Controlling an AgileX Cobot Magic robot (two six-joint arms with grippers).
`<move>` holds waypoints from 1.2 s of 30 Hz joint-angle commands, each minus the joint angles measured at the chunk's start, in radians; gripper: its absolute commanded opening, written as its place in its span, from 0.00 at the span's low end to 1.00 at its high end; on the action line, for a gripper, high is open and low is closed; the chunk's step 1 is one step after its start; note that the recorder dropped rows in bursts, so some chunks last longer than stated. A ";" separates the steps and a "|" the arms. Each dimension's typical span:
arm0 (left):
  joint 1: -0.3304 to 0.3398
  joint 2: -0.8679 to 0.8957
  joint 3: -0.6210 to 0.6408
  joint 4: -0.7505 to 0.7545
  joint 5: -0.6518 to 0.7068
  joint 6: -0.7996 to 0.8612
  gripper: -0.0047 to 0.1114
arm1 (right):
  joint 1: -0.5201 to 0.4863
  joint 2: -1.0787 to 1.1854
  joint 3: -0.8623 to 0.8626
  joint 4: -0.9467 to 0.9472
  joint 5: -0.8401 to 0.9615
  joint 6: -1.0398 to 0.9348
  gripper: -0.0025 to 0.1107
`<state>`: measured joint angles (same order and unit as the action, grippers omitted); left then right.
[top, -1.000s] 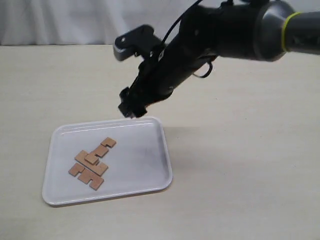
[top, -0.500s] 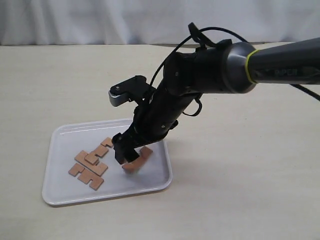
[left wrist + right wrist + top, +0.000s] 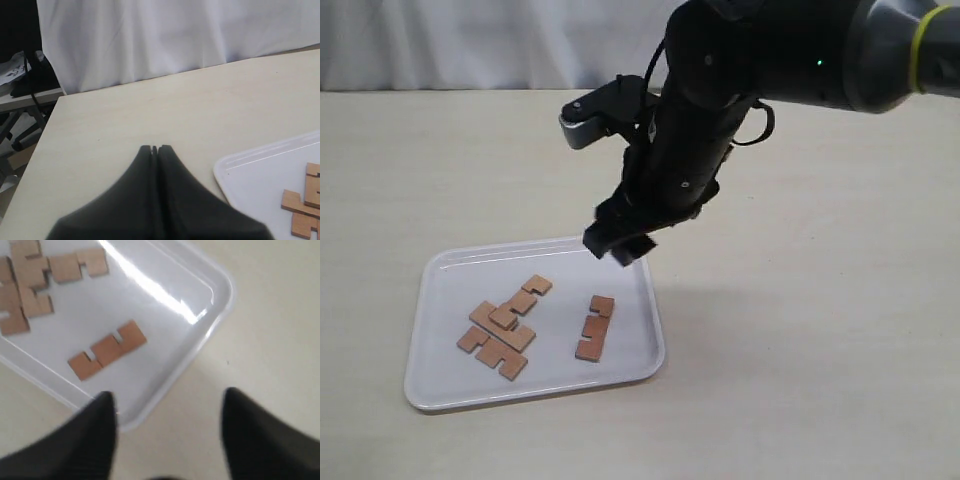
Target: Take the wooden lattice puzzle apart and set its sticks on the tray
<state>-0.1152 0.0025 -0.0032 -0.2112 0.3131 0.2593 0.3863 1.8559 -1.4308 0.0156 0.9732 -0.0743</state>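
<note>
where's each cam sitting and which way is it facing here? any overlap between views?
Exterior: off the arms, looking down across the table at the tray; shows the right arm and right gripper above its far rim.
Left wrist: looks along the shut left gripper across the table toward a white curtain.
Right wrist: looking down between open fingers at the lone stick.
Shared: all three catch the tray.

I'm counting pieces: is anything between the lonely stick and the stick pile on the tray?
No, just bare floor of the white plastic tray separates the lone reddish-brown notched wooden stick from the pile of sticks, seen in the exterior view.
</note>
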 commanded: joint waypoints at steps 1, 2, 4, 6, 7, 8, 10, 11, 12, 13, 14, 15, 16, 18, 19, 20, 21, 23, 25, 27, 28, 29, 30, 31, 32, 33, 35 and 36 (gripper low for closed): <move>0.010 -0.002 0.003 -0.002 -0.009 0.005 0.04 | -0.003 -0.021 0.051 -0.052 0.102 -0.004 0.07; 0.010 -0.002 0.003 -0.002 -0.009 0.005 0.04 | -0.005 -0.031 0.074 -0.053 0.102 -0.020 0.08; 0.010 -0.002 0.003 -0.002 -0.009 0.005 0.04 | -0.024 -0.058 0.112 -0.051 0.099 -0.027 0.06; 0.010 -0.002 0.003 -0.002 -0.009 0.005 0.04 | -0.069 -0.090 0.150 -0.034 0.097 -0.039 0.06; 0.010 -0.002 0.003 -0.002 -0.009 0.005 0.04 | -0.102 -0.112 0.170 -0.016 0.095 -0.054 0.06; 0.010 -0.002 0.003 -0.002 -0.009 0.005 0.04 | -0.143 -0.139 0.191 0.012 0.088 -0.067 0.06; 0.010 -0.002 0.003 -0.002 -0.009 0.005 0.04 | -0.232 -0.193 0.233 0.055 0.061 -0.072 0.06; 0.010 -0.002 0.003 -0.002 -0.009 0.005 0.04 | -0.288 -0.227 0.258 0.074 0.036 -0.071 0.06; 0.010 -0.002 0.003 -0.002 -0.009 0.005 0.04 | -0.347 -0.265 0.287 0.086 0.007 -0.071 0.06; 0.010 -0.002 0.003 -0.002 -0.009 0.005 0.04 | -0.394 -0.298 0.313 0.087 -0.020 -0.059 0.06; 0.010 -0.002 0.003 -0.002 -0.009 0.005 0.04 | -0.452 -0.341 0.347 0.081 -0.056 -0.043 0.06; 0.010 -0.002 0.003 -0.002 -0.009 0.005 0.04 | -0.507 -0.387 0.384 0.064 -0.090 -0.019 0.06; 0.010 -0.002 0.003 -0.002 -0.009 0.005 0.04 | -0.557 -0.433 0.422 0.041 -0.121 0.007 0.06; 0.010 -0.002 0.003 -0.002 -0.009 0.005 0.04 | -0.635 -0.528 0.503 -0.029 -0.182 0.062 0.06; 0.010 -0.002 0.003 -0.002 -0.009 0.005 0.04 | -0.657 -0.569 0.535 -0.056 -0.207 0.074 0.06; 0.010 -0.002 0.003 -0.002 -0.009 0.005 0.04 | -0.674 -0.621 0.574 -0.073 -0.244 0.108 0.06; 0.010 -0.002 0.003 -0.002 -0.009 0.005 0.04 | -0.682 -0.677 0.613 -0.076 -0.285 0.140 0.06; 0.010 -0.002 0.003 -0.002 -0.009 0.005 0.04 | -0.676 -0.794 0.691 -0.071 -0.376 0.150 0.06; 0.010 -0.002 0.003 -0.002 -0.009 0.005 0.04 | -0.660 -0.900 0.747 -0.069 -0.432 0.150 0.06; 0.010 -0.002 0.003 -0.002 -0.009 0.005 0.04 | -0.642 -1.017 0.811 -0.069 -0.485 0.150 0.06; 0.010 -0.002 0.003 -0.002 -0.009 0.005 0.04 | -0.629 -1.137 0.868 -0.064 -0.536 0.154 0.06; 0.010 -0.002 0.003 -0.002 -0.009 0.005 0.04 | -0.626 -1.188 0.893 -0.064 -0.567 0.157 0.06; 0.010 -0.002 0.003 -0.002 -0.009 0.005 0.04 | -0.624 -1.238 0.911 -0.059 -0.590 0.157 0.06; 0.010 -0.002 0.003 -0.002 -0.009 0.005 0.04 | -0.619 -1.312 0.936 -0.057 -0.616 0.157 0.06; 0.010 -0.002 0.003 -0.002 -0.009 0.005 0.04 | -0.619 -1.360 0.951 -0.057 -0.631 0.157 0.06; 0.010 -0.002 0.003 -0.002 -0.009 0.005 0.04 | -0.618 -1.473 0.991 -0.057 -0.672 0.157 0.06; 0.010 -0.002 0.003 -0.002 -0.009 0.005 0.04 | -0.616 -1.574 1.023 -0.038 -0.725 0.157 0.06; 0.010 -0.002 0.003 -0.002 -0.009 0.005 0.04 | -0.616 -1.619 1.036 -0.026 -0.750 0.157 0.06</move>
<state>-0.1152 0.0025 -0.0032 -0.2112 0.3131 0.2593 -0.2325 0.3461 -0.4297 -0.0346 0.2947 0.0758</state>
